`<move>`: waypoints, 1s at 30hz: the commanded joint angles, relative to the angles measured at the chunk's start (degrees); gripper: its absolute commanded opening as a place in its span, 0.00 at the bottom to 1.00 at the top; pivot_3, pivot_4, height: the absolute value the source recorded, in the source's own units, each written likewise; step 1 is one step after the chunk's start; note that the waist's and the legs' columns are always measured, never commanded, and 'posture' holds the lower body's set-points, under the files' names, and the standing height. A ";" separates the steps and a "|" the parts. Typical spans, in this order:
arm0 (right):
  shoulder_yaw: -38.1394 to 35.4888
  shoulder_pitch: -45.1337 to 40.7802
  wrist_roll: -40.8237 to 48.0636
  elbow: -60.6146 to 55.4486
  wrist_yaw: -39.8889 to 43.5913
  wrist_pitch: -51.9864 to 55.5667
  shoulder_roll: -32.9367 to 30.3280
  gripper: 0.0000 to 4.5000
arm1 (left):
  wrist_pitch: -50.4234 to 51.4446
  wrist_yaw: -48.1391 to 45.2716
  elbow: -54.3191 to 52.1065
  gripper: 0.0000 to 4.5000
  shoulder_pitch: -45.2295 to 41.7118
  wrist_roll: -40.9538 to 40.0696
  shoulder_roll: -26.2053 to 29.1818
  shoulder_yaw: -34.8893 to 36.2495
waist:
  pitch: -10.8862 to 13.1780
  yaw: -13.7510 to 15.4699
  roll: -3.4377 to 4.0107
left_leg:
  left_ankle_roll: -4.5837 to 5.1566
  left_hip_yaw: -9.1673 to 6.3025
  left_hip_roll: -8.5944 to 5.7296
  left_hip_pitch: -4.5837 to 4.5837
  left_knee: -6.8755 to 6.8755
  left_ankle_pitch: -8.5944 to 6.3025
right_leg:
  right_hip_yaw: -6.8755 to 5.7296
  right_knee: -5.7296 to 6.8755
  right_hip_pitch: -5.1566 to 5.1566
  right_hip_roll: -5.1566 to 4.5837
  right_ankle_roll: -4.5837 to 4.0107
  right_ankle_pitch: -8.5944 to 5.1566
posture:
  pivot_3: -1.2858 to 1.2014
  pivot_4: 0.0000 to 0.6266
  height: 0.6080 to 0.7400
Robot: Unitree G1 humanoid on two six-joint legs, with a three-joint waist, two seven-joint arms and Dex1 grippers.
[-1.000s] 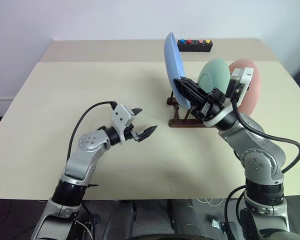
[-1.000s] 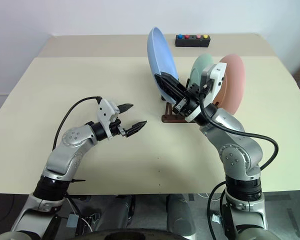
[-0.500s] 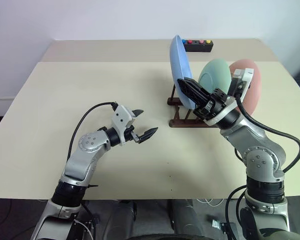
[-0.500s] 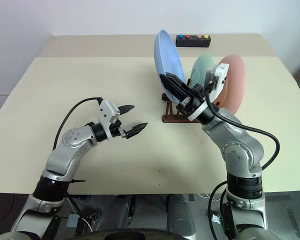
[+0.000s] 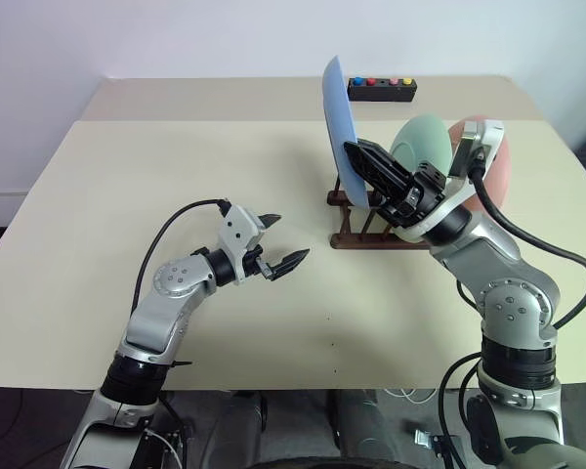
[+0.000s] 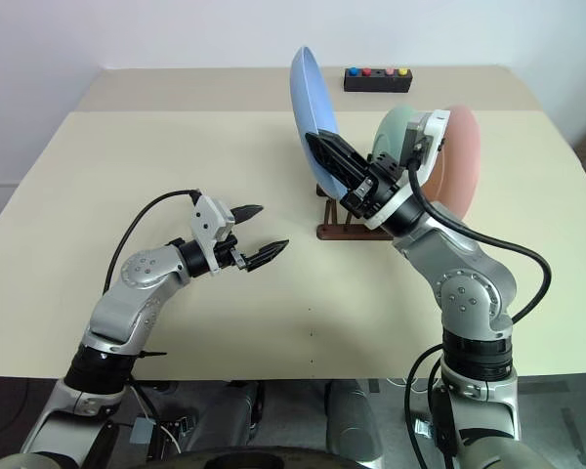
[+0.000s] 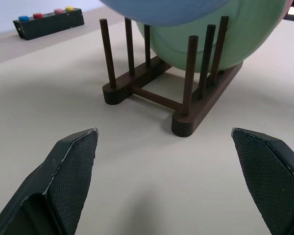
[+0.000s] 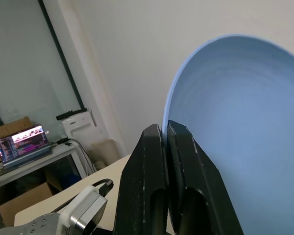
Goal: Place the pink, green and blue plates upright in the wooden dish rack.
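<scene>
Blue plate held over the rack, last slot waiting

From the left: the left gripper hangs idle over the bare table, fingers spread wide, nothing between them. Next, the blue plate stands nearly on edge above the near-left end of the wooden dish rack, its rim clamped between the closed fingers of the right gripper. Behind it the green plate and then the pink plate already stand in the pegs. To seat it well, I'd keep the plate vertical, line its lower edge with the free gap between peg pairs in front of the green plate, lower until both rails bear it, then release.
</scene>
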 commanded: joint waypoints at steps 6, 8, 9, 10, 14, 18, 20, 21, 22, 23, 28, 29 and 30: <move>-1.66 -0.51 0.80 0.99 -0.43 -0.65 0.53 0.00 | -0.48 0.11 -2.43 1.00 0.07 0.42 0.05 -0.16 | 0.00 -0.01 0.00 | 0.00 0.00 0.00 0.00 -0.01 0.00 | 0.00 0.00 0.00 0.00 0.00 0.00 | 0.52 0.24 1.00; -2.06 -0.11 1.30 1.60 -0.81 -0.47 0.71 0.00 | -0.50 0.10 -2.43 1.00 0.05 0.43 0.04 -0.15 | 0.00 -0.01 0.00 | 0.00 0.00 0.00 0.00 -0.01 0.00 | 0.00 0.00 0.00 0.00 0.00 0.00 | 0.52 0.24 1.00; -2.21 0.06 1.36 1.81 -0.95 -0.47 0.76 0.00 | -0.54 0.10 -2.41 1.00 0.05 0.48 0.05 -0.16 | 0.00 -0.01 0.00 | 0.00 0.00 0.00 0.00 -0.01 0.00 | 0.00 0.00 0.00 0.00 0.00 0.00 | 0.52 0.24 1.00; -2.32 0.25 1.34 1.94 -1.01 -0.51 0.77 0.00 | -0.57 0.08 -2.41 1.00 0.06 0.52 0.05 -0.18 | 0.00 -0.01 0.00 | 0.00 0.00 0.00 0.00 -0.01 0.00 | 0.00 0.00 0.00 0.00 0.00 0.00 | 0.52 0.24 1.00; -2.70 1.18 1.09 2.29 -1.14 -0.55 0.86 0.00 | -0.67 -0.04 -2.23 1.00 -0.06 0.65 0.03 -0.22 | 0.00 -0.01 0.01 | 0.00 0.00 0.00 0.00 -0.01 0.00 | 0.00 0.00 0.00 0.00 0.00 0.00 | 0.52 0.24 1.00; -3.05 2.11 1.30 2.54 -1.48 -0.51 1.11 0.00 | -0.75 -0.20 -1.90 1.00 -0.26 0.86 -0.12 -0.25 | 0.00 0.02 0.01 | 0.00 0.00 0.00 0.00 0.00 0.00 | 0.00 0.00 0.01 0.00 0.00 0.00 | 0.52 0.24 1.00; -3.16 2.54 1.45 2.60 -1.50 -0.41 1.18 0.00 | -0.71 -0.22 -1.91 1.00 -0.29 0.91 -0.20 -0.26 | 0.00 0.04 0.01 | 0.00 0.00 0.00 0.00 0.00 0.00 | 0.00 0.00 0.01 0.00 0.00 0.00 | 0.52 0.24 1.00; -3.23 2.76 1.55 2.62 -1.53 -0.36 1.22 0.00 | -0.67 -0.20 -1.96 1.00 -0.25 0.94 -0.22 -0.27 | 0.00 0.04 0.01 | 0.00 0.00 0.00 0.00 0.01 0.00 | 0.00 0.00 0.01 0.00 0.00 0.00 | 0.52 0.24 1.00; -3.29 2.90 1.63 2.61 -1.56 -0.33 1.25 0.00 | -0.64 -0.18 -2.01 1.00 -0.22 0.96 -0.23 -0.28 | 0.00 0.03 0.01 | 0.00 0.00 0.00 0.00 0.00 0.00 | 0.00 0.00 0.02 0.00 0.00 0.00 | 0.52 0.24 1.00; -3.32 2.95 1.61 2.76 -1.62 -0.38 1.32 0.00 | -0.67 -0.19 -1.93 1.00 -0.26 1.02 -0.23 -0.28 | 0.00 0.01 0.01 | 0.00 0.00 0.00 0.00 0.00 0.00 | 0.00 -0.01 0.02 0.00 0.00 0.00 | 0.52 0.24 1.00; -3.68 3.28 1.93 2.84 -1.69 -0.30 1.75 0.00 | -0.71 -0.16 -1.87 1.00 -0.24 1.13 -0.15 -0.20 | 0.00 -0.01 0.02 | 0.00 0.00 0.00 0.01 0.00 0.00 | 0.00 0.00 0.02 0.01 0.00 0.00 | 0.52 0.24 1.00; -3.72 3.48 1.92 2.75 -1.63 -0.30 1.72 0.00 | -0.68 -0.12 -1.97 1.00 -0.19 1.16 -0.14 -0.21 | 0.00 0.00 0.02 | 0.00 0.00 0.00 0.01 0.00 0.00 | 0.00 0.00 0.02 0.00 0.00 0.00 | 0.52 0.24 1.00; -3.72 3.64 1.81 2.78 -1.50 -0.37 1.68 0.00 | -0.71 -0.10 -1.95 1.00 -0.21 1.21 -0.13 -0.21 | 0.00 0.00 0.02 | 0.00 0.00 0.00 0.01 0.00 0.00 | 0.00 -0.01 0.02 0.00 0.00 0.00 | 0.52 0.24 1.00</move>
